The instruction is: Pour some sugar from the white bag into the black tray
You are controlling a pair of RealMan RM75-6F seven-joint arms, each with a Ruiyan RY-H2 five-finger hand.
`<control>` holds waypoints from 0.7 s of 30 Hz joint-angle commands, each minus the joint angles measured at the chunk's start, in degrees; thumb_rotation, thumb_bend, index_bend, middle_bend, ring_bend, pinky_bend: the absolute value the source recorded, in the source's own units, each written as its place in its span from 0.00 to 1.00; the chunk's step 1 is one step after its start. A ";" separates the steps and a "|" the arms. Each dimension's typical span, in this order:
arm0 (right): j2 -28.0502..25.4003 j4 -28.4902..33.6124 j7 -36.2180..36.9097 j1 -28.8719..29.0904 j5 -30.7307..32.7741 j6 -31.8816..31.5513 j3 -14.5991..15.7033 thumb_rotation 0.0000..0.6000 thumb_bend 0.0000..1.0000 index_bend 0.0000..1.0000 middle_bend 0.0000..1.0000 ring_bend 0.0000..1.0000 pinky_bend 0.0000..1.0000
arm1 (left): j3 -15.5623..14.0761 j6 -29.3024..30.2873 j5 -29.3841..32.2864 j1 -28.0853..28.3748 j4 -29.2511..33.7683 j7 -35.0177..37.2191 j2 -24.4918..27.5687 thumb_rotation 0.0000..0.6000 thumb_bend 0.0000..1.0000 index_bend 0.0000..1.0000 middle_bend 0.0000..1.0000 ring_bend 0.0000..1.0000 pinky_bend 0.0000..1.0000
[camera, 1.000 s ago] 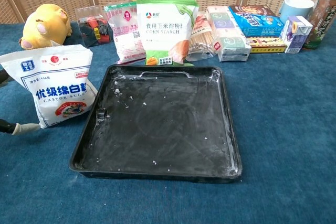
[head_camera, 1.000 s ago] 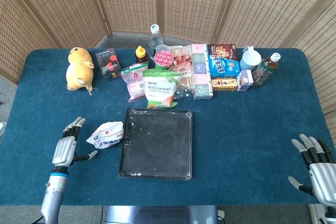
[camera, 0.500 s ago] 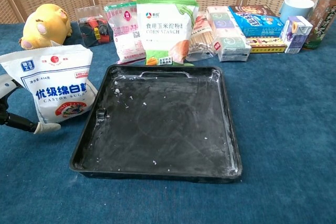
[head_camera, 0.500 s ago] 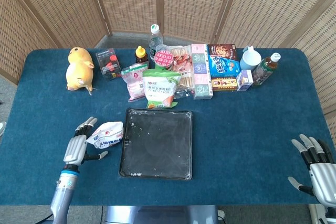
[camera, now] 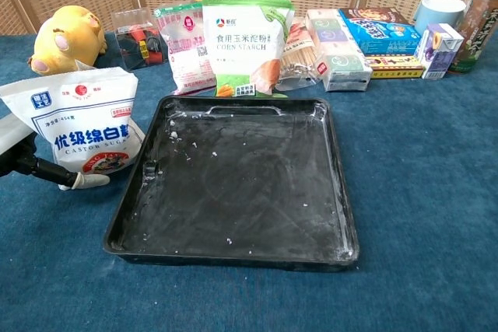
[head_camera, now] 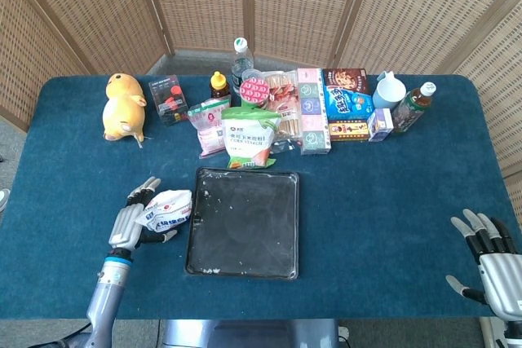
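Note:
The white sugar bag [head_camera: 169, 209] [camera: 84, 126] stands upright on the blue cloth, just left of the black tray [head_camera: 245, 226] [camera: 249, 192]. My left hand [head_camera: 133, 219] [camera: 31, 162] reaches around the bag from its left side. Its fingers [head_camera: 143, 194] lie behind the bag and its thumb [camera: 82, 182] lies against the bag's lower front. The fingers are still spread and the bag rests on the table. The tray is flat, with white dust specks on its floor. My right hand [head_camera: 488, 262] hovers at the near right table edge, fingers spread, holding nothing.
Along the back stand a corn starch pouch [head_camera: 251, 138] [camera: 246, 33], a pink packet [camera: 185, 46], boxes [head_camera: 347, 105], bottles [head_camera: 413, 107], a mug [head_camera: 389, 90] and a yellow plush toy [head_camera: 122, 106] [camera: 68, 36]. Bare blue cloth lies right of the tray.
My left hand has moved right, from apart from the sugar bag to around it, thumb now against its front. The bag shifted slightly. The right hand has barely moved.

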State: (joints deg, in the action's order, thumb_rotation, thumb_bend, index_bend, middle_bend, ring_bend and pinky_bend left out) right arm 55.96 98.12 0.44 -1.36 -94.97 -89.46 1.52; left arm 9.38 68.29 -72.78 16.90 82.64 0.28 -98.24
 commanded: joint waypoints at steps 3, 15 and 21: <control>-0.04 0.03 0.17 0.01 -0.35 -0.01 0.20 1.00 0.00 0.13 0.02 0.03 0.00 | 0.08 -0.91 -0.73 1.28 -1.37 1.58 -0.68 1.00 0.07 0.00 0.00 0.00 0.07; -0.14 0.08 0.61 0.09 -0.43 0.13 0.36 1.00 0.00 0.13 0.02 0.03 0.00 | 1.61 6.02 -0.28 0.28 -6.16 -1.05 -5.32 1.00 0.30 0.40 0.41 0.39 0.49; -0.18 0.14 0.80 0.17 -0.32 0.34 0.41 1.00 0.00 0.13 0.02 0.03 0.00 | 1.36 7.04 -1.57 0.52 -7.58 -0.34 -5.92 1.00 0.34 0.53 0.51 0.50 0.59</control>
State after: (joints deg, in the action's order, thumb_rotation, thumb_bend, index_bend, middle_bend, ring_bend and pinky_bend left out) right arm 55.78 98.27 1.20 -1.23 -95.33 -89.18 1.93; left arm 10.85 75.10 -74.04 17.37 75.27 -0.39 -104.09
